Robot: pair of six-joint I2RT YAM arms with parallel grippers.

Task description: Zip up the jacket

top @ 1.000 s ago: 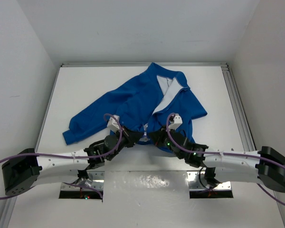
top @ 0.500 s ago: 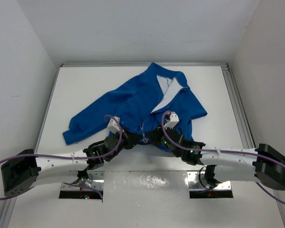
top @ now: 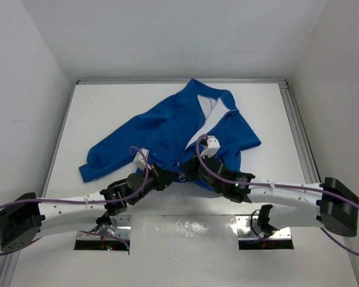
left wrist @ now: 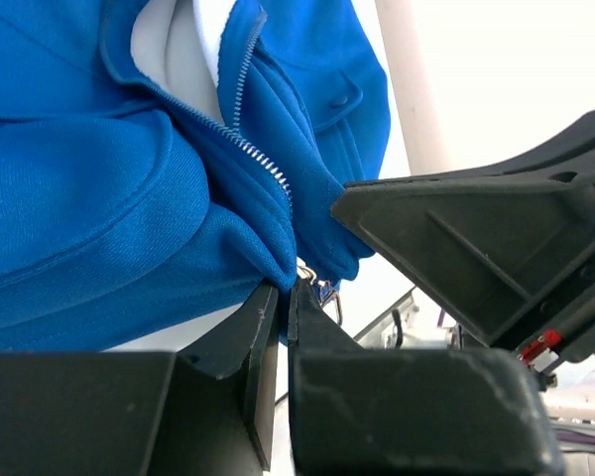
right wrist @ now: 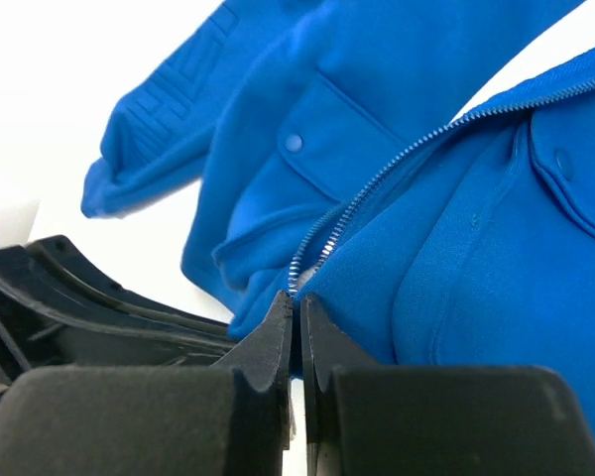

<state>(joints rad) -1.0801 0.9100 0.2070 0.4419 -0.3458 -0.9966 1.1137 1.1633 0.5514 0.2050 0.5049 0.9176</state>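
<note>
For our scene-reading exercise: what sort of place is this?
Probably a robotics test cell: white walls enclose a white table, left arm and right arm mounted at its near edge, a blue jacket laid out.

White desk (top: 107,101) is sitting boxed in by plain pale walls (top: 179,36) on three sides, all matte. A silvery rail (top: 297,131) is running down the desk's right edge, and overhead light is glaring off the glossy near strip (top: 185,227).
</note>
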